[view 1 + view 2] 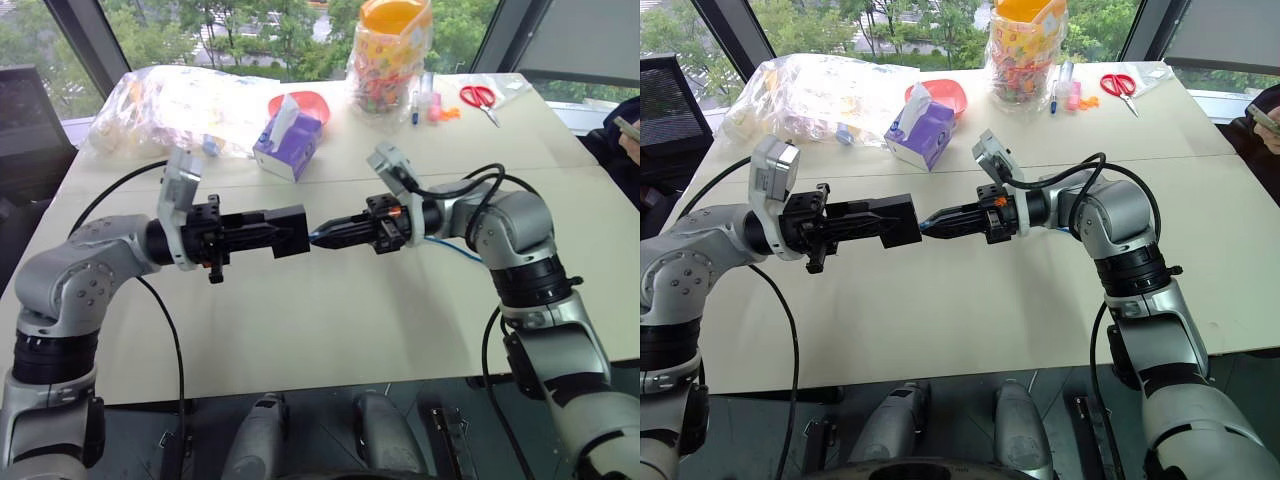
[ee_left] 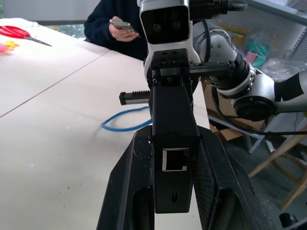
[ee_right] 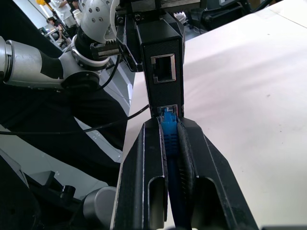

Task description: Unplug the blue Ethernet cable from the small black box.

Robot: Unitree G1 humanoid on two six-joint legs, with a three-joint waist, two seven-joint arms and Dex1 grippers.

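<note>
1. While both arms hover above the table (image 1: 300,330), the left gripper (image 1: 285,234) clamps the small black box (image 1: 291,232) between its fingers, held level.
2. Facing it, the right gripper (image 3: 171,143) is pinched on the blue Ethernet cable (image 3: 169,139) just behind the plug, which sits in the box's lower port.
3. Judging by this, the pull-out step is at hand: the plug's latch probably needs pressing, then a straight draw apart.

On the far side of the bench (image 1: 300,330) sit a purple tissue box (image 1: 288,145), a red bowl (image 1: 312,103) behind it, crumpled clear bags (image 1: 170,105), an orange-lidded snack jar (image 1: 392,55) and red-handled scissors (image 1: 480,98).
</note>
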